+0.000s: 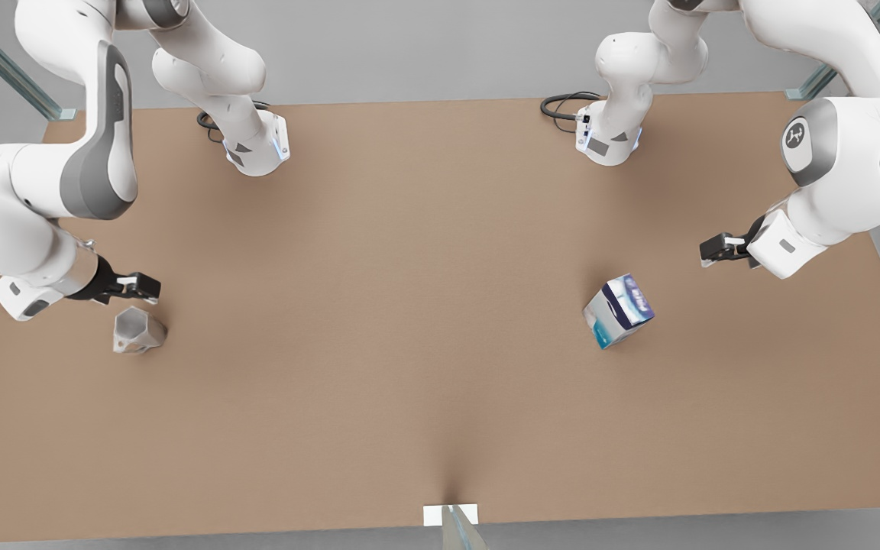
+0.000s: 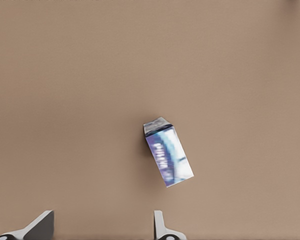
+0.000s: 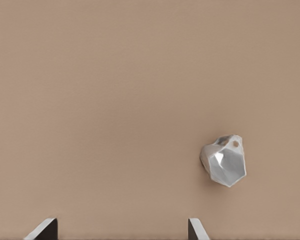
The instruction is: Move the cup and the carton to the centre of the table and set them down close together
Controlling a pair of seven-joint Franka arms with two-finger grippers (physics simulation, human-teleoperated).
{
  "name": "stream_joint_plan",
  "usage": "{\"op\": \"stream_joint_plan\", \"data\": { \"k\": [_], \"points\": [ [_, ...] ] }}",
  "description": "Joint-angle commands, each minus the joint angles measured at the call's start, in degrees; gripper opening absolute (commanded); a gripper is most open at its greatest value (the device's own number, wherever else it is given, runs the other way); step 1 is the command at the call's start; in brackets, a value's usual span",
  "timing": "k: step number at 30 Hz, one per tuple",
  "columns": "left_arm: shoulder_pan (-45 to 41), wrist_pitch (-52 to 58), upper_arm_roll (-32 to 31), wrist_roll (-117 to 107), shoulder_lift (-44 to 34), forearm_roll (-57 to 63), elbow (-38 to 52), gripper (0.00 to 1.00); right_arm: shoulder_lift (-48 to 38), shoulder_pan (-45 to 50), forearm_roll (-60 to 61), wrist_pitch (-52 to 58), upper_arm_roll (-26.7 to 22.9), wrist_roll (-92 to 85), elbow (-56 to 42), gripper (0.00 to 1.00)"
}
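The pale grey faceted cup [image 1: 137, 330] stands on the brown table [image 1: 409, 267] near the front view's left edge; it also appears as the cup [image 3: 223, 160] in the right wrist view. My right gripper [image 1: 142, 286] hovers just behind and above it, open [image 3: 120, 230], with nothing between its fingers. The white and blue carton [image 1: 619, 310] sits tilted on the front view's right side, and the left wrist view looks down on the carton [image 2: 168, 152]. My left gripper [image 1: 715, 250] hangs open [image 2: 100, 227] a little farther right and back from it, apart from it.
Both arm bases [image 1: 257, 145] [image 1: 608, 137] stand at the far edge of the table with black cables beside them. A small white marker [image 1: 451, 515] sits at the near edge in the middle. Bare tabletop stretches between the cup and the carton.
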State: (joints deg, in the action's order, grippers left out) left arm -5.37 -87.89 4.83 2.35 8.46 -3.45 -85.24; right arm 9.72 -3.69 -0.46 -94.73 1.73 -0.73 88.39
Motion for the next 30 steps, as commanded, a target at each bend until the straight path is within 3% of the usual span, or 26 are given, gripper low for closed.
{"op": "stream_joint_plan", "data": {
  "k": [1,6,11,16,21,24,30],
  "points": [
    [0.0,0.0,0.0,0.0,0.0,-0.1,-0.1,1.00,0.0,0.0,0.0,0.0,0.0,0.0,-0.1,1.00],
    [0.0,-0.2,0.0,0.1,-0.8,0.5,-4.5,1.00,2.8,0.3,0.0,-2.9,0.6,0.0,0.1,1.00],
    [0.0,-0.1,0.0,0.0,-0.6,0.5,-5.1,1.00,1.4,0.1,-1.7,-16.0,0.4,0.6,11.1,1.00],
    [0.0,-0.1,0.0,-0.5,-0.4,0.5,-6.2,1.00,0.2,2.3,0.3,-21.8,-10.1,-2.3,18.2,1.00],
    [0.0,-0.1,0.0,-0.5,-0.4,0.5,-7.0,1.00,-0.5,2.9,7.2,-27.3,-10.1,-3.0,22.8,1.00],
    [0.0,-0.1,0.0,-0.5,-0.4,0.5,-7.1,1.00,-3.1,3.0,6.0,-34.4,-8.8,-3.6,29.6,1.00],
    [0.0,0.0,0.0,-0.6,-0.3,0.5,-7.7,1.00,-3.4,3.0,3.3,-38.5,-10.4,-3.8,31.9,1.00]
  ]
}}
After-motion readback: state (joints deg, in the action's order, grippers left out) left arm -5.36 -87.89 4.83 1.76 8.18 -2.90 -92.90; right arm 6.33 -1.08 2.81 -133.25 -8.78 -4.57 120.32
